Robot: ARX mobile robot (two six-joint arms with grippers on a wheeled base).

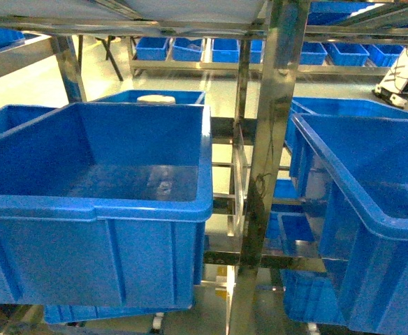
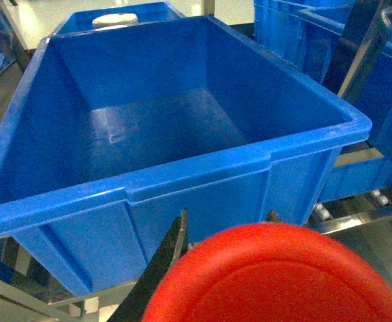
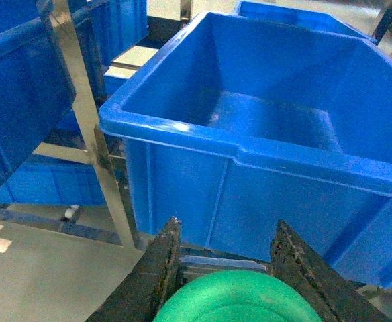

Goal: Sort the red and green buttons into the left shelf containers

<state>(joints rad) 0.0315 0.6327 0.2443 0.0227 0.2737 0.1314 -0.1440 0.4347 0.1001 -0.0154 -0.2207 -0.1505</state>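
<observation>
Head view: I see a big blue bin on the left shelf, nothing visible in it. Behind it stands a second bin with a white round tub showing over its rim. A steel upright divides the left shelf from the right one, where another blue bin sits. More small blue bins line a far rack. Neither gripper shows in this view.

Left wrist: left gripper is closed on the red button, whose cap fills the lower frame, dark fingers on either side. It sits just short of the near rim of the bin, below rim level, so the front wall stands between button and bin floor.

Right wrist: right gripper clamps the green button between dark, scuffed fingers. The right bin is straight ahead, its wall in the way; a shelf post stands to the left.
</observation>
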